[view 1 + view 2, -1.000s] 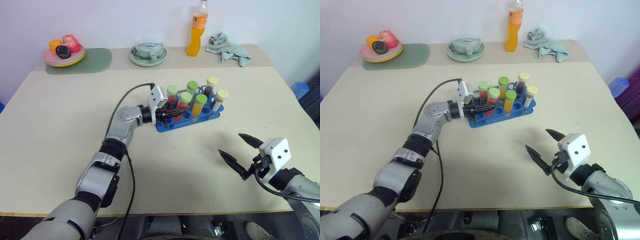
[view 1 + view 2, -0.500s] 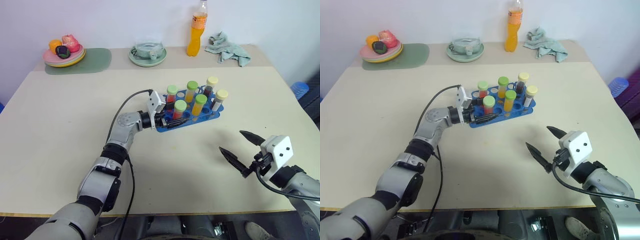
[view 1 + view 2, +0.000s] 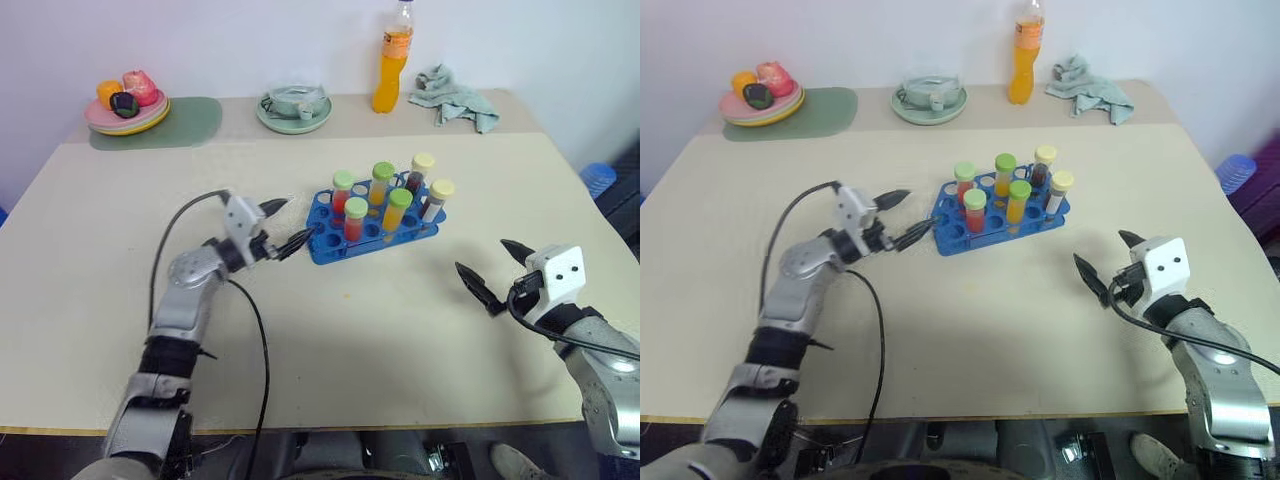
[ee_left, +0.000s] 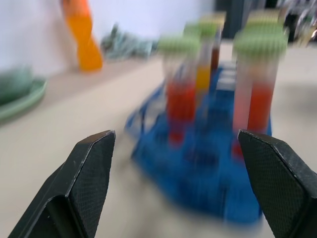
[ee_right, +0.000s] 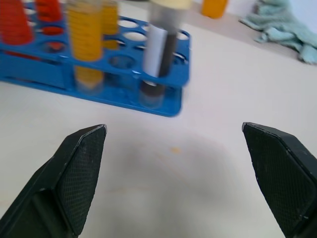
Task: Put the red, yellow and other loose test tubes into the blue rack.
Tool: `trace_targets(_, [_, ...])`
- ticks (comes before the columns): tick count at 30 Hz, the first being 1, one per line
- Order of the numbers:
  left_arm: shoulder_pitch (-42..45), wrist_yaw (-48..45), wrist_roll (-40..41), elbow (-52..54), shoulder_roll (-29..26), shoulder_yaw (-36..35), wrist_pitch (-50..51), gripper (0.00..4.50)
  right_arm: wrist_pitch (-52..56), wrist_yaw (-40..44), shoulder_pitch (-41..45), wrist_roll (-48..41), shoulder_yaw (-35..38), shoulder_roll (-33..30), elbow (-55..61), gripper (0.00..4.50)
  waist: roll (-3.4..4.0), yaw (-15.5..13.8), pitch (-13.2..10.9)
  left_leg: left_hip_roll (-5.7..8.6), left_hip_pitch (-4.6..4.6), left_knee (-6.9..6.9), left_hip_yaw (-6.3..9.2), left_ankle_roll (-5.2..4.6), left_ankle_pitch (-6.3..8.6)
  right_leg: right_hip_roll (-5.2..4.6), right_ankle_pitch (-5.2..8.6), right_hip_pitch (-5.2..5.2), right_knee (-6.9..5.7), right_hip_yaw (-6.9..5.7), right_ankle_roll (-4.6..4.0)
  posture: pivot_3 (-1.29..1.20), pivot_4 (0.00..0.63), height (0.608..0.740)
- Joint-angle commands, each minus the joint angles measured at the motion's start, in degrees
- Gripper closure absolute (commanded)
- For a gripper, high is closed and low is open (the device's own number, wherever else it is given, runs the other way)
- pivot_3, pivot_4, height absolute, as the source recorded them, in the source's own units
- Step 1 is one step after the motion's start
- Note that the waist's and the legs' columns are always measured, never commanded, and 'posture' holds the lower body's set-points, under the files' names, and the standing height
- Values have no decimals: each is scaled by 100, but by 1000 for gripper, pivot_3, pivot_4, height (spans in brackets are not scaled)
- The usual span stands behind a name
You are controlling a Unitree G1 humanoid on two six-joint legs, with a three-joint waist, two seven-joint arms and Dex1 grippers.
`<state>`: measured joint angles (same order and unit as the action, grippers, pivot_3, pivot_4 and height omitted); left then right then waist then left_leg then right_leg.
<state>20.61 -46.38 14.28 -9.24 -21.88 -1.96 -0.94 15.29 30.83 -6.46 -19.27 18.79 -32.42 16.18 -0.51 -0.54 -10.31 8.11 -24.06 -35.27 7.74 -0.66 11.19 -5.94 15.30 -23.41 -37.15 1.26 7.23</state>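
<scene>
The blue rack [image 3: 376, 222] stands mid-table with several capped tubes upright in its holes: red ones with green caps [image 3: 355, 219], yellow-orange ones with green caps [image 3: 397, 210] and dark ones with cream caps [image 3: 438, 199]. Every tube I see stands in the rack. My left gripper [image 3: 292, 223] is open and empty, just left of the rack's near corner and pointing at it. Its wrist view shows the red tubes [image 4: 181, 99] close ahead. My right gripper [image 3: 482, 256] is open and empty over bare table, to the right of the rack and nearer to me.
Along the back edge stand an orange drink bottle [image 3: 393, 60], a crumpled teal cloth [image 3: 458, 95], a pale green plate [image 3: 296, 120] holding a cup, and a plate of fruit [image 3: 128, 112] on a green mat [image 3: 190, 122]. A blue object [image 3: 600, 180] lies beyond the table's right edge.
My left gripper opened, let go of the front red tube standing in the rack, and drew back to the left. My right gripper moved a little forward and to the right, still open.
</scene>
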Motion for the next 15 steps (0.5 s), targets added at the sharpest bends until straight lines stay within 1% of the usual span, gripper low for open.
trace_targets(1, [-557, -122, 282, 753, -319, -340, 16, 469, -351, 15, 116, 84, 80, 25, -203, 0, 5, -8, 3, 0, 0, 0, -1, 0, 0, 0, 0, 0, 0, 1, 0, 0, 150, 739])
trace_targets(4, [-1191, 131, 267, 1237, -498, -545, 189, 469, -332, 123, 123, -83, 173, -12, -303, 0, 12, -30, 7, 0, 2, 0, -1, 0, 1, -3, 0, 5, 3, 1, -1, 0, 150, 739])
trace_targets(7, [-1706, 298, 441, 1746, -547, -744, 428, 469, -428, 354, 90, -170, 268, -124, -408, 0, 13, -28, 8, 0, 2, -1, 0, 0, 2, -10, 1, 6, 3, 1, -2, 0, 150, 739])
trace_targets(15, [-2379, 661, 539, 2420, -603, -860, 932, 469, -834, 869, 41, -239, 461, -320, -923, 0, 21, -19, 13, 0, 4, 2, -1, 0, 2, -12, 2, 6, 4, 0, -3, 0, 150, 739])
